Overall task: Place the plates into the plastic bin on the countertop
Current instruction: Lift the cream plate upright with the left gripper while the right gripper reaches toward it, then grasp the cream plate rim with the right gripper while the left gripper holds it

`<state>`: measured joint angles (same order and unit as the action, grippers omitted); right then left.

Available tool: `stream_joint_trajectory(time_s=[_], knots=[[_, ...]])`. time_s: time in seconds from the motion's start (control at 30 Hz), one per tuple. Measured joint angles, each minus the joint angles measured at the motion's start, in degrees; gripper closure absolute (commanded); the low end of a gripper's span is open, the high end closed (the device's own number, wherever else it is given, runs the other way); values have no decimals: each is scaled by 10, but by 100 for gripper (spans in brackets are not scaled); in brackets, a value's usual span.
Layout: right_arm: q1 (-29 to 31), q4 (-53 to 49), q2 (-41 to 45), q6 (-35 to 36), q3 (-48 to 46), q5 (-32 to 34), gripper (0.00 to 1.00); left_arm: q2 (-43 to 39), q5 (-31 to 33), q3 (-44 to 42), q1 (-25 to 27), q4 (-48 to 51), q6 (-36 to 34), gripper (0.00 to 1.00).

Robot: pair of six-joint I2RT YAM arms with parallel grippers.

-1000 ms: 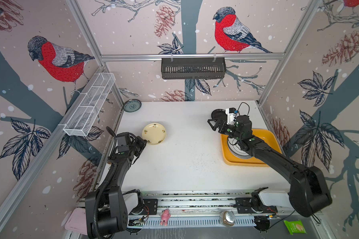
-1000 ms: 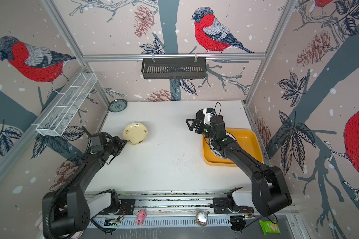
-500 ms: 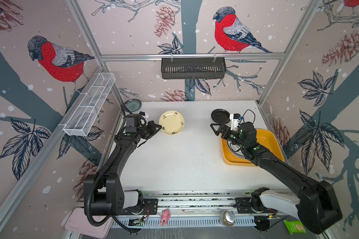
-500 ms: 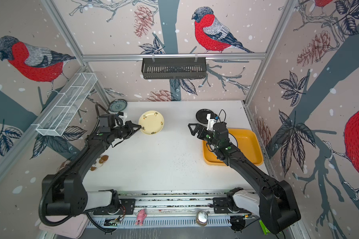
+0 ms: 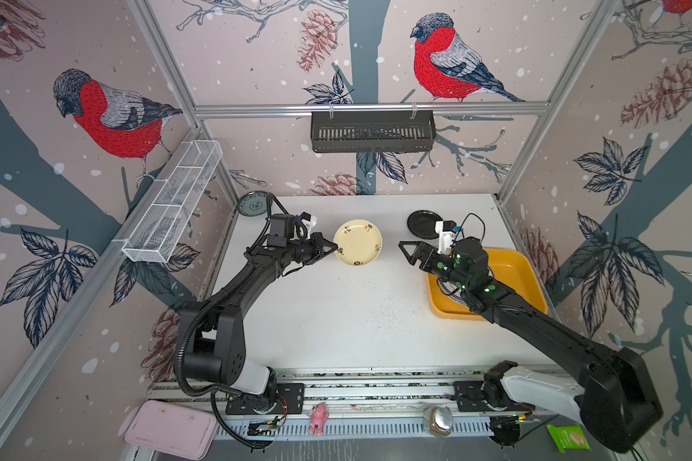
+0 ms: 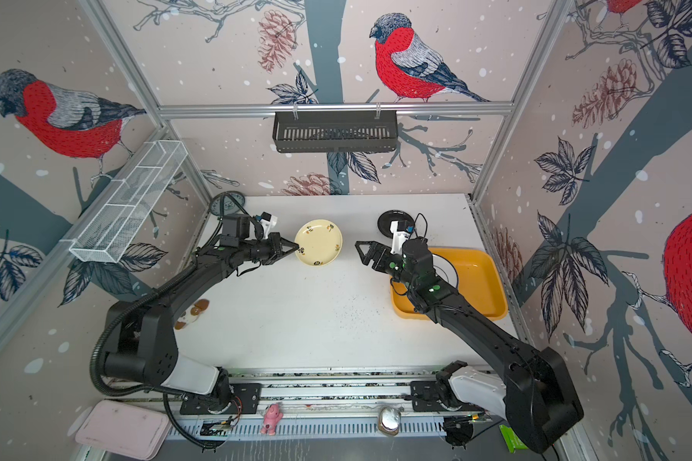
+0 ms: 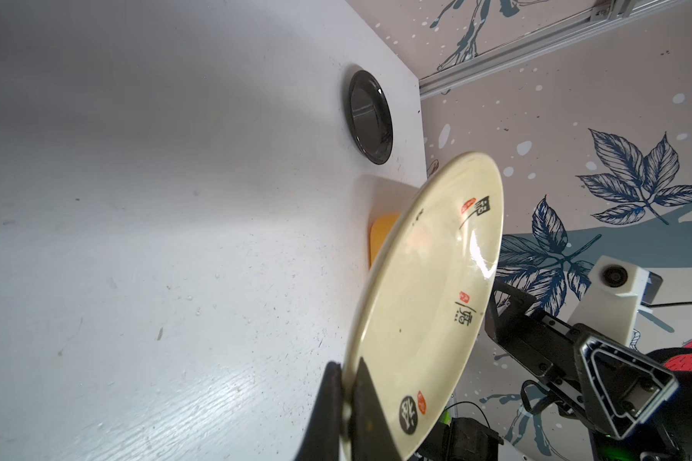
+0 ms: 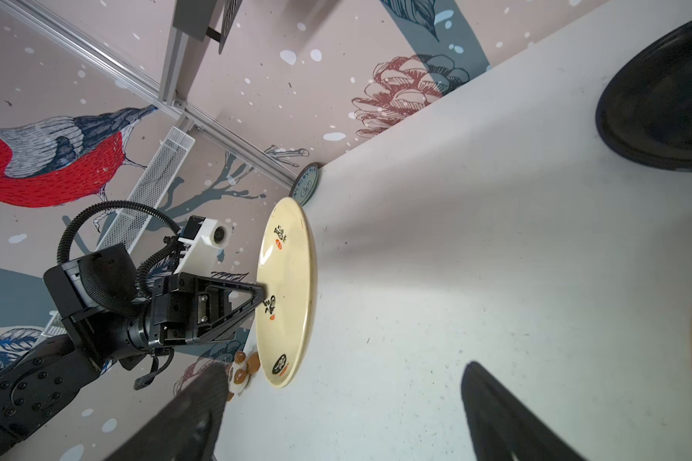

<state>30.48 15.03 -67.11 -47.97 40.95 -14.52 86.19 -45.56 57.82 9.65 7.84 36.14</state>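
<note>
Large flat white speckled countertop (image 5: 336,319) fills both top views. Clock directions are read on the top views, with 12 at the far wall.

The shallow yellow-orange rectangular plastic bin (image 5: 522,273) (image 6: 481,279) sits at 3 o'clock on the countertop, by the right wall. The right arm crosses its near-left part. A white plate with dark rim (image 6: 448,275) lies inside it, mostly hidden under that arm.

The round cream plate with small dark and orange marks (image 5: 357,242) (image 6: 318,242) (image 7: 428,303) (image 8: 286,295) is at 12 o'clock of the counter's centre. It is lifted off the surface, face up, outside the bin and well apart from it.

The round glossy black plate (image 5: 422,224) (image 7: 370,117) lies flat at 1 o'clock, just beyond the bin's far-left corner.

The small grey-teal patterned plate (image 5: 252,204) (image 8: 306,184) is at the 11 o'clock corner, lying flat on the countertop.

The left gripper (image 5: 333,250) (image 7: 348,383) is clamped on the cream plate's rim at the plate's 8 o'clock, one finger above and one below.

The right gripper (image 5: 406,249) (image 8: 344,367) is at 3 o'clock of the cream plate, not touching it. Its jaws are spread wide with nothing between them, pointing toward 9 o'clock.
</note>
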Motion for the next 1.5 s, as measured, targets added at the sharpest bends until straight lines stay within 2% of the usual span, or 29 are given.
stream_joint_trajectory(time_s=[0.17, 0.43, 0.6, 0.87, 0.97, 1.27, 1.5], knots=[[37, 1, -55, 0, 37, 4, 20, 5, -19, -23, 0, -3, -1, 100], [56, -2, -116, 0, 73, 10, 37, 3, -25, -30, 0, -13, -1, 100], [62, -6, -136, 0, 85, 10, 55, 2, -26, -31, 0, -13, -1, 100], [65, -16, -152, -2, 89, 10, 69, -2, -27, -33, -1, -16, -1, 100], [65, -18, -157, -2, 90, 10, 77, -2, -28, -33, -1, -16, -1, 100], [66, -22, -163, -10, 94, 10, 92, -3, -33, -38, -1, -22, -3, 100], [65, -25, -176, -19, 101, 21, 97, -14, -37, -39, -1, -25, -12, 98]])
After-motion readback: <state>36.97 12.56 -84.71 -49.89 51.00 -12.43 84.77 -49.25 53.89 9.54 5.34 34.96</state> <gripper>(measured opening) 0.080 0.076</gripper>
